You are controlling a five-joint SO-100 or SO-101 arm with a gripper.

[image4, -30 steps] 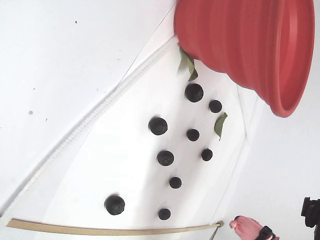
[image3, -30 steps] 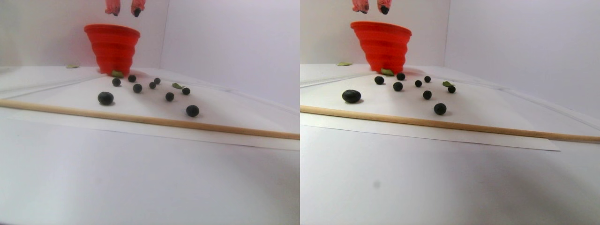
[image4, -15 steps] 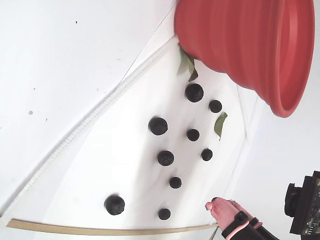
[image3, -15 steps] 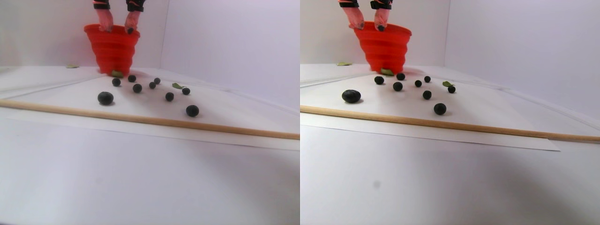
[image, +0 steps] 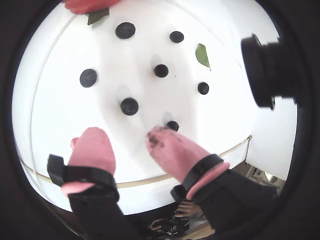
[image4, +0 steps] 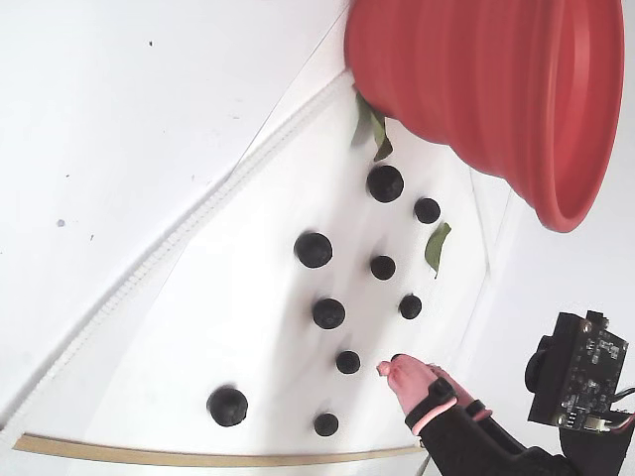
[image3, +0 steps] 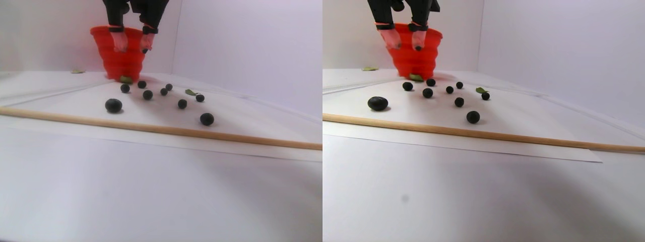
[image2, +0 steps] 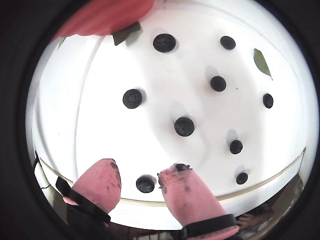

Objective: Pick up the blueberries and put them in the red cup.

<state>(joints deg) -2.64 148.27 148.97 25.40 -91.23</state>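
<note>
Several dark blueberries (image4: pixel 328 313) lie scattered on the white sheet in front of the red cup (image3: pixel 121 63), which also shows large at the top of the fixed view (image4: pixel 476 79). My gripper (image2: pixel 142 170), with pink stained fingertips (image2: pixel 107 175), hangs open above the berries with nothing in it. In a wrist view one blueberry (image2: pixel 145 184) shows on the sheet in the gap between the two fingers. In the stereo pair view the gripper (image3: pixel 133 48) hangs in the air, seen against the cup wall. In a wrist view the gripper (image: pixel 124 134) is wide apart, with a berry (image: pixel 173 125) by its right finger.
A long wooden stick (image3: pixel 151 128) lies across the front of the sheet. Small green leaves (image4: pixel 437 246) lie among the berries, and one (image3: pixel 126 79) sits at the cup's foot. White walls close in the back and right. A camera module (image4: pixel 580 372) rides beside the gripper.
The gripper has come down from above the cup's rim to hang lower over the berries, staying open. In the fixed view it has moved further in towards the berries.
</note>
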